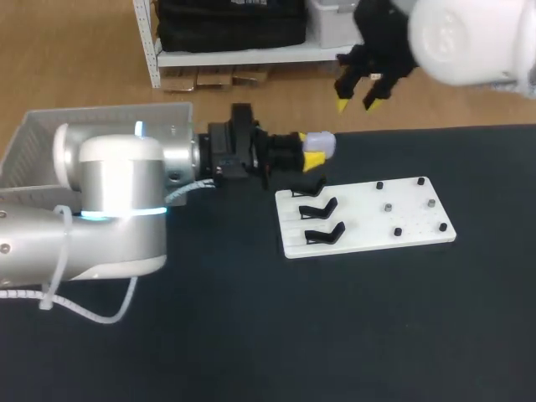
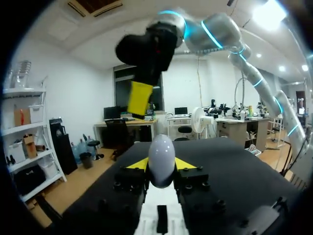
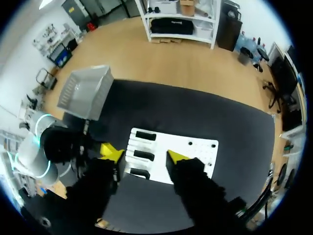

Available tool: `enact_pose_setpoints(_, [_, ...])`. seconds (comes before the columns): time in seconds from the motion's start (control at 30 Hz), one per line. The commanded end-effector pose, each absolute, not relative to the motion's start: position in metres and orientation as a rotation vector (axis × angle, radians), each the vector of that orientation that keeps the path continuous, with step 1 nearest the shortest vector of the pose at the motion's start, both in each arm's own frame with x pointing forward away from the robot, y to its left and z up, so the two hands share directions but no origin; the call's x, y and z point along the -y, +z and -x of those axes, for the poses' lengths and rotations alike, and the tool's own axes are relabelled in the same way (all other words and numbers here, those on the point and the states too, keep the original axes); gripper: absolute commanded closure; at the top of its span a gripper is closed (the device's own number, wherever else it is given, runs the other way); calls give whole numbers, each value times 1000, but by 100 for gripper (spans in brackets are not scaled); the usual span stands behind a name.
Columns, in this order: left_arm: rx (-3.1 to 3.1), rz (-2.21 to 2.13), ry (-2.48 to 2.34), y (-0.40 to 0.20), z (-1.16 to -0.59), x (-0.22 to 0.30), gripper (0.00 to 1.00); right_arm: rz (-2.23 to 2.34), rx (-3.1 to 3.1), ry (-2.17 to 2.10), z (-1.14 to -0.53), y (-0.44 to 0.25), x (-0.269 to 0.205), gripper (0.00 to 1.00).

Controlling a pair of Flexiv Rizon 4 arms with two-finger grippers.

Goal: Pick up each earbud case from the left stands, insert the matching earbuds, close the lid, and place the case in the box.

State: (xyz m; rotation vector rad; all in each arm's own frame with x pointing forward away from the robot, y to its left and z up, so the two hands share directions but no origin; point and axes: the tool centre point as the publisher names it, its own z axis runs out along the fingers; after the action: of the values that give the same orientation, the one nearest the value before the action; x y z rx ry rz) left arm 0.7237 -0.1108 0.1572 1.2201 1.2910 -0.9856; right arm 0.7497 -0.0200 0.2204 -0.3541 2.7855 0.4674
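Plenty of table ran past the white stand board, front and right; grey box sat at left rear edge. Left tool, level, clamped the pale earbud case just behind the board; right tool hung spread above the far edge.

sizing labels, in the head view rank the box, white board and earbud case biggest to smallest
1. box and white board: about alike, and the left arm hides part of the box, so no ranking between them.
2. earbud case: clearly smallest.
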Motion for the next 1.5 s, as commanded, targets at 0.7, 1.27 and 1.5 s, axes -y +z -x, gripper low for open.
enact_pose_setpoints(0.7, [-1377,-1074,-810,149,-787,-129,100,330,-2684,503,-734,217,34,0])
enact_pose_setpoints(1.27, [-1546,-959,-795,100,-837,-189,100,330,-2684,503,-734,217,34,0])
enact_pose_setpoints(1.5, [-1626,-880,-804,76,-845,-204,62,330,-2684,503,-734,217,34,0])
